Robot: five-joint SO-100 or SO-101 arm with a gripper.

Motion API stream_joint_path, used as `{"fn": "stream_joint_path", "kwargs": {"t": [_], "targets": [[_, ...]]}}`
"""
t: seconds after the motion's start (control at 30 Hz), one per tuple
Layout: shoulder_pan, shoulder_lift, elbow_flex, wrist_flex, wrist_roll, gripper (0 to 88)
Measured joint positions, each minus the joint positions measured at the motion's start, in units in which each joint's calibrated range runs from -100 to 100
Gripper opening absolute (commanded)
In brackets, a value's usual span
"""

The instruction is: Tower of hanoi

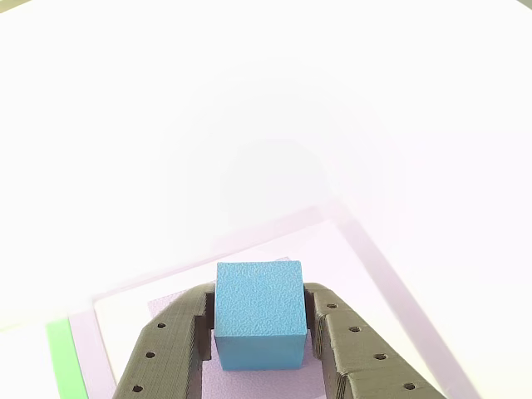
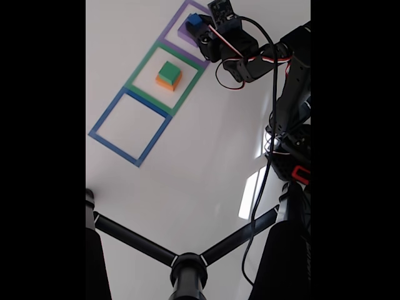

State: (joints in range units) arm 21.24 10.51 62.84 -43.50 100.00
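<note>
Claw [image 1: 259, 337]: dark printed fingers [image 1: 170, 349], narrowed onto the blue cube [image 1: 259, 314], one finger flat against each side face; the cube's top and near face are bare.

Blue cube: sits on a purple block [image 2: 186, 30] inside the purple taped square [image 2: 177, 19], seen in the fixed view at the top of the white surface [image 2: 206, 144].

Other view: close on cube and fingers; pale lilac block beneath, a strip of green tape [image 1: 65, 362] at lower left, the far surface washed out by glare.

Fixed view: the arm [image 2: 250, 53] reaching in from the right, its cables and base; three taped squares in a diagonal row. The green square [image 2: 140, 69] holds a green cube [image 2: 169, 70] stacked on an orange block [image 2: 167, 82]. The blue square [image 2: 103, 125] is bare inside.

Edges and room: the squares share borders; wide open surface lies below and right of the row. A black tripod [image 2: 187, 265] crosses the bottom.
</note>
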Motion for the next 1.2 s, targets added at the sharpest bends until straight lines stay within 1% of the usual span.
{"fn": "stream_joint_path", "kwargs": {"t": [0.17, 0.2, 0.37, 0.5, 0.63, 0.73, 0.87, 1.03, 1.2], "targets": [[-0.7, -5.2, 0.0, 6.8, 0.0, 3.2], [-1.0, -7.0, 0.0, 8.9, -0.6, 3.2], [-2.4, -19.5, 0.0, 24.3, -0.6, 2.8], [-3.0, -32.2, -2.9, 42.7, -0.6, 2.7], [-3.8, -42.9, -10.2, 65.1, -0.6, 2.6], [-4.6, -46.5, -19.1, 82.7, -0.6, 2.3], [-6.0, -47.2, -33.5, 103.1, -0.6, 2.2], [-8.4, -47.3, -49.4, 121.3, -0.6, 2.2], [-11.8, -47.4, -59.0, 131.3, -0.6, 2.0]]}}
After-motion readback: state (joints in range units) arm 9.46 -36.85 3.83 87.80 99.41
